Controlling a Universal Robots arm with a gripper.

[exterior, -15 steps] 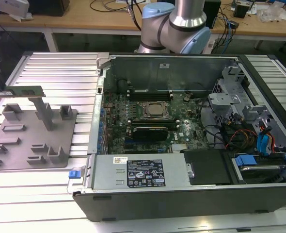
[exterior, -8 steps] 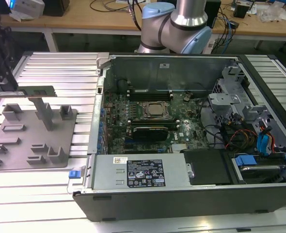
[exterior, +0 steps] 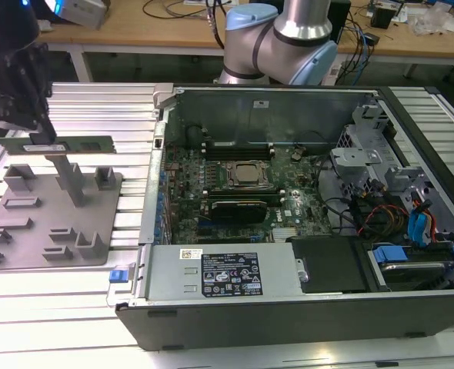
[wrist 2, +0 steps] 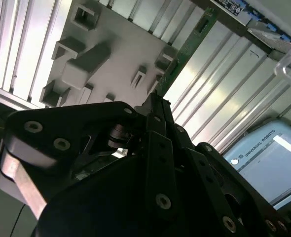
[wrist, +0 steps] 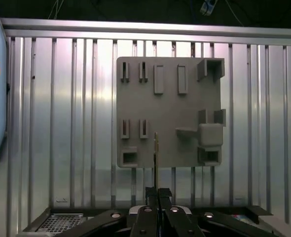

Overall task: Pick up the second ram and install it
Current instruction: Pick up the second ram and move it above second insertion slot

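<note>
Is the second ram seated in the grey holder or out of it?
Out. In the exterior view the second ram hangs level just above the grey holder and its posts, clamped in the gripper.

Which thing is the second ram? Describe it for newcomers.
At the exterior view's left, beside the open computer case, sits a grey holder block. Above it, the hand pinches the second ram: a thin green strip, unlike the grey posts.
</note>
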